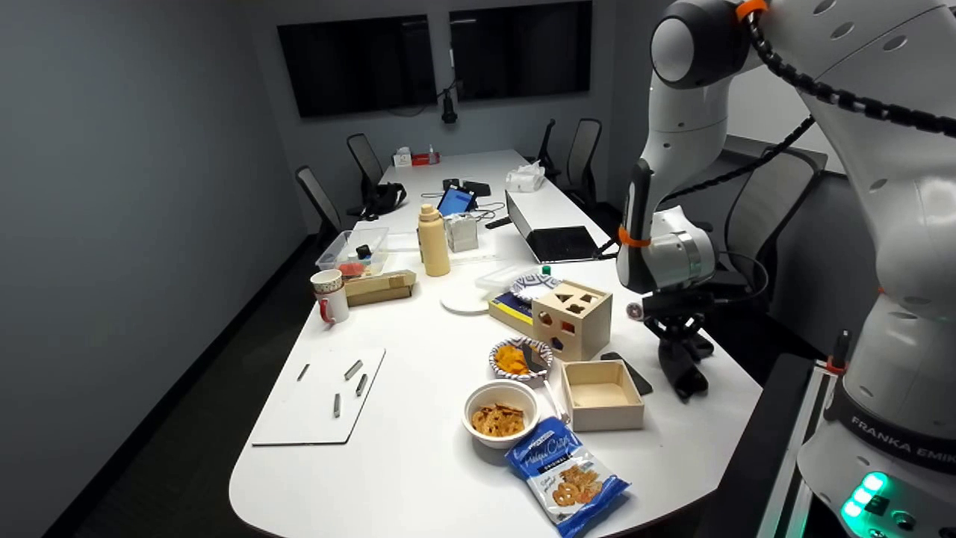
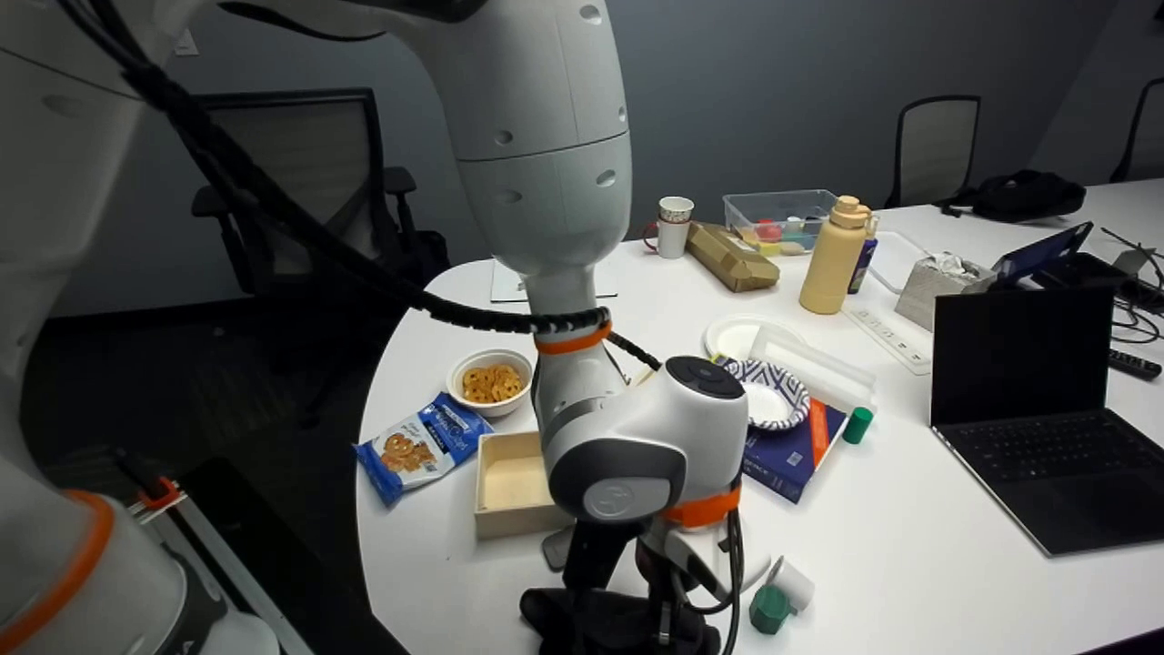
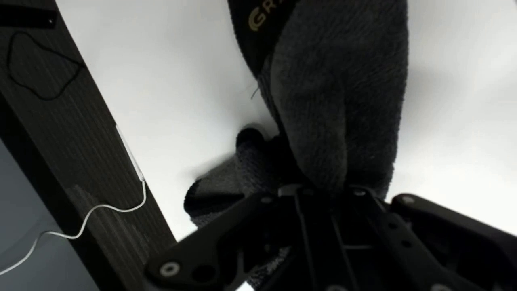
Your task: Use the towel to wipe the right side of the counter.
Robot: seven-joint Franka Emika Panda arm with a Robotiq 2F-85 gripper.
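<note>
Arm (image 1: 687, 146) bent, tool (image 3: 328, 198) (closed) pointing down

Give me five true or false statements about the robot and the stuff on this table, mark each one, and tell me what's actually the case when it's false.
1. The hand is shut on the dark towel. True.
2. The blue snack bag lies inside the shallow wooden box. False: it lies on the table, outside the box.
3. The laptop is open. True.
4. The plain white bowl is empty. False: it holds brown snack pieces.
5. The tan bottle stands upright. True.
</note>
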